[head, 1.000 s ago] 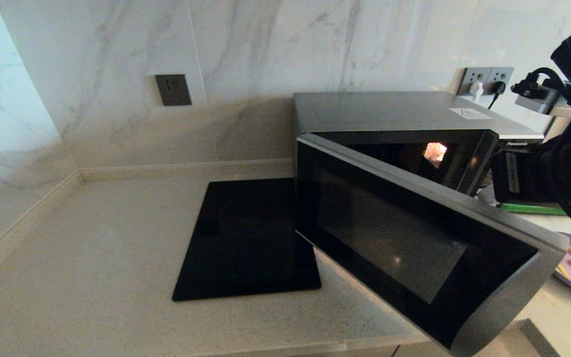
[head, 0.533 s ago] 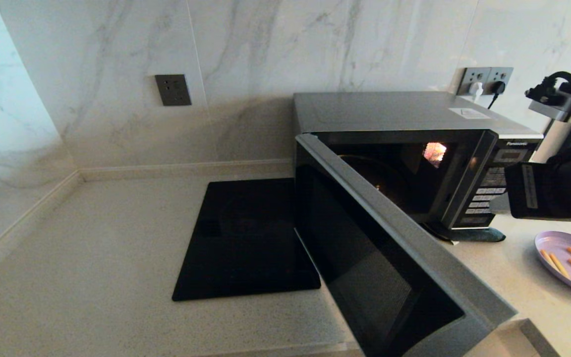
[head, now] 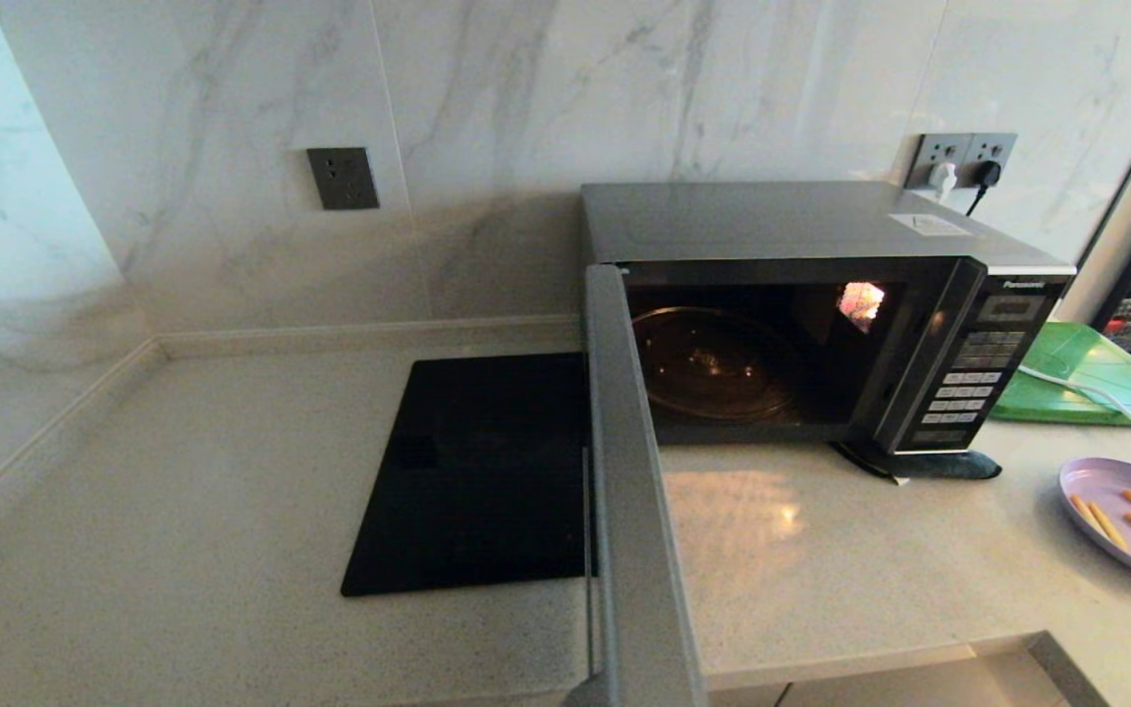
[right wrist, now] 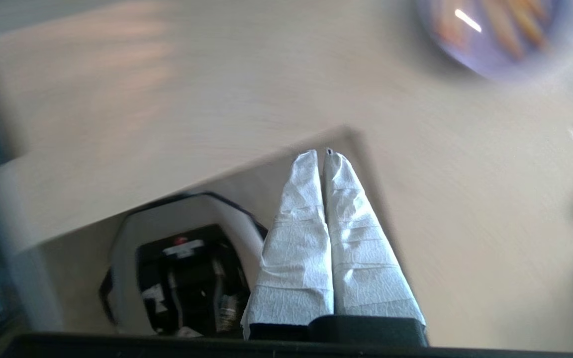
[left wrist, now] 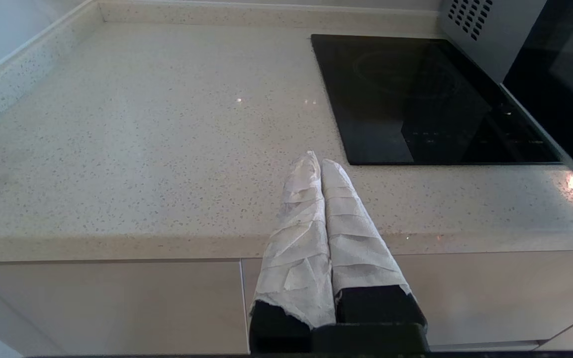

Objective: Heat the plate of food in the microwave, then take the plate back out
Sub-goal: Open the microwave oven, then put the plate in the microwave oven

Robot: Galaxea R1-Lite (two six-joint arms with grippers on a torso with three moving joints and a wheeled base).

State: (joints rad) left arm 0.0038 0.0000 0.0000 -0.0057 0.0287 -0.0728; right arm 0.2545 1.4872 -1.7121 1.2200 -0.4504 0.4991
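Silver-edged door [head: 629, 491] of the microwave [head: 821, 295] now stands fully open. Right gripper [right wrist: 322, 155], fingers pressed together, has withdrawn; plate of food [right wrist: 490, 35] lies well ahead, ready for loading. Left gripper [left wrist: 316, 161] idles, fingers together.

We find ourselves in a home kitchen. We see a speckled stone countertop [head: 183, 471] backed by marble wall tiles [head: 546, 118], a black glass cooktop [head: 487, 471] set into it, a microwave [head: 821, 314] plugged into a wall socket [head: 963, 157], cabinet fronts [left wrist: 107, 303] below, and a green board [head: 1081, 378].
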